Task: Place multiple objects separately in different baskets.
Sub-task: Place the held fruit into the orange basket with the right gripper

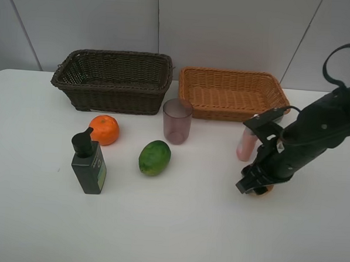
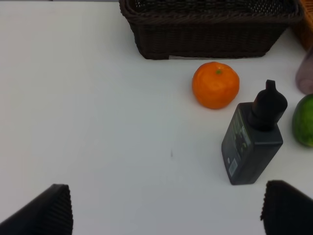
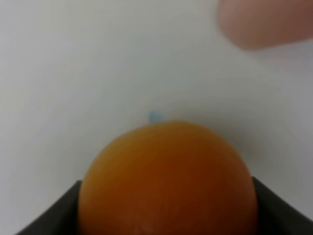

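My right gripper (image 1: 254, 183) is down on the table at the right, its fingers (image 3: 46, 213) pressed against both sides of the red-yellow peach (image 3: 168, 181), which barely shows under it in the high view (image 1: 263, 189). The pink white-capped bottle (image 1: 246, 145) stands just behind it. The tangerine (image 1: 104, 129), dark green pump bottle (image 1: 89, 162), green oval fruit (image 1: 155, 157) and mauve cup (image 1: 177, 120) stand left of centre. The dark brown basket (image 1: 114, 54) and the orange-tan basket (image 1: 231, 72) sit at the back. My left gripper (image 2: 166, 215) is open, short of the pump bottle (image 2: 254, 142) and tangerine (image 2: 215, 84).
A white wall rises right behind the baskets. The left arm is out of the high view. The right arm's black cable loops up at the far right (image 1: 343, 55). White tabletop (image 1: 170, 230) stretches across the front.
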Tool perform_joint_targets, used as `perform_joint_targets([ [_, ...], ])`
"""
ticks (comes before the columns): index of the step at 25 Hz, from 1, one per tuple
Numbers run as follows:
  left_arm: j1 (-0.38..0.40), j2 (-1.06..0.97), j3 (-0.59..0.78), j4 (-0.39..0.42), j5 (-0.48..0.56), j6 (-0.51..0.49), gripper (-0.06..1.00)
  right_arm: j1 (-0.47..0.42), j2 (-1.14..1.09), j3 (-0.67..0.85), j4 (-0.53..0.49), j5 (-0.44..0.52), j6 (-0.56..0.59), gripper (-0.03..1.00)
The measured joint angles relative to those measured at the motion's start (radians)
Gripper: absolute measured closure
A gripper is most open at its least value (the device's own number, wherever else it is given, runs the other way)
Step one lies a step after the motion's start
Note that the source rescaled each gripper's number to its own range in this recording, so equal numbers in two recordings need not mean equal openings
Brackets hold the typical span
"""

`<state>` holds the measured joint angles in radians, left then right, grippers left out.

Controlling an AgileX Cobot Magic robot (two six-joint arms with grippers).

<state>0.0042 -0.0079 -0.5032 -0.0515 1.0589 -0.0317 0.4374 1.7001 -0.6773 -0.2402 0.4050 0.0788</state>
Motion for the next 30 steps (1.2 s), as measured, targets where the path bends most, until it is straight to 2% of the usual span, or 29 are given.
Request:
perform_joint_targets([
  [3, 0.0, 0.0, 0.0, 0.0, 0.0, 0.0, -0.06, 0.0, -0.058, 0.0, 0.01, 0.032, 0.0, 0.5],
  [12, 0.0, 0.0, 0.0, 0.0, 0.0, 0.0, -0.06, 0.0, -0.227, 0.001, 0.017, 0.207, 0.004, 0.5],
  [20, 0.0, 0.0, 0.0, 0.0, 0.0, 0.0, -0.06, -0.016, -0.324, -0.003, 0.017, 0.241, 0.006, 0.5],
  [26, 0.0, 0.0, 0.0, 0.0, 0.0, 0.0, -0.06, -0.018, -0.324, -0.147, 0.02, 0.341, 0.007, 0.5],
  [30, 0.0, 0.0, 0.0, 0.0, 0.0, 0.0, -0.06, -0.019, -0.303, -0.286, 0.014, 0.361, 0.023, 0.5],
])
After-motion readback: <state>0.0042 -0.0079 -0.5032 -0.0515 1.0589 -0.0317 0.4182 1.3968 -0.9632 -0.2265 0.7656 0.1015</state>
